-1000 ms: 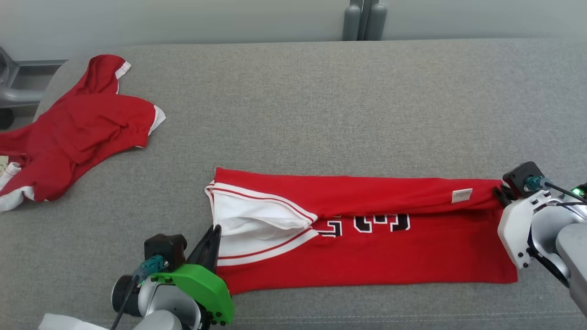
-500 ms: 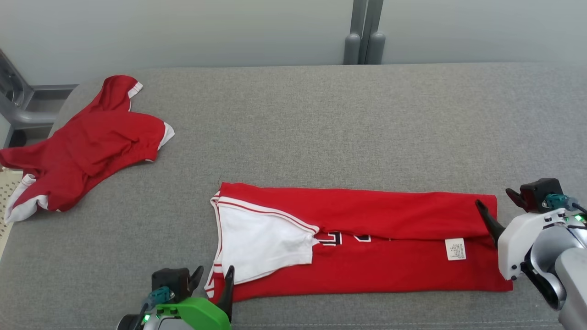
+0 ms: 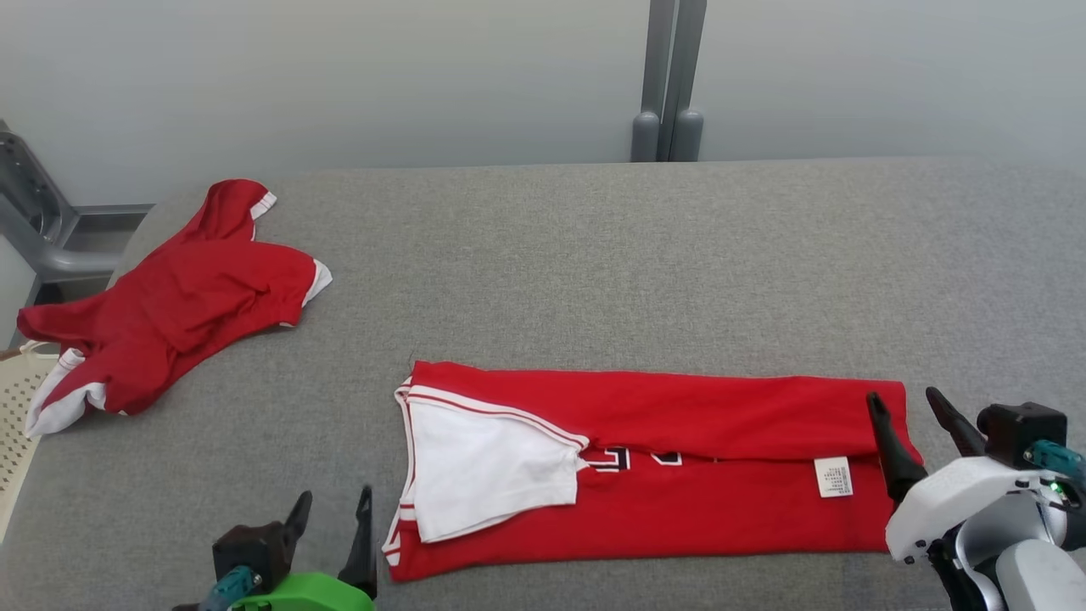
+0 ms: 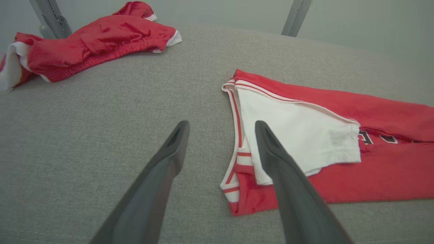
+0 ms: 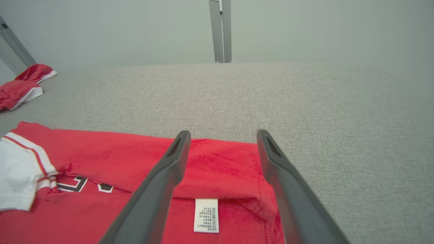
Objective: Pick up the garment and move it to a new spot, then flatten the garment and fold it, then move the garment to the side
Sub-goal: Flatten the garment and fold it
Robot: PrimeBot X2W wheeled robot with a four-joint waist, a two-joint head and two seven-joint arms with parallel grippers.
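The garment (image 3: 679, 501) is a red jersey with white trim and dark lettering, lying folded lengthwise as a long strip on the grey padded surface (image 3: 594, 255). Its white-lined end (image 4: 298, 132) points left, and a white label (image 5: 206, 215) shows near its right end. My left gripper (image 3: 335, 495) stands open just off the jersey's left end, with nothing between its fingers (image 4: 169, 159). At the jersey's right end my right gripper (image 3: 902, 395) is open above the red cloth (image 5: 217, 162), its fingers (image 5: 162, 183) straddling the folded corner without pinching it.
A second red garment (image 3: 170, 297) with white trim lies crumpled at the surface's far left. A pale perforated basket (image 3: 13, 407) sits beyond the left edge beside a grey metal frame (image 3: 34, 229). A grey post (image 3: 666, 85) rises behind the far edge.
Both grippers went from shut on the jersey's ends to open, letting the folded-over layer settle flat. Both have drawn back toward the near edge. The head camera has tilted up.
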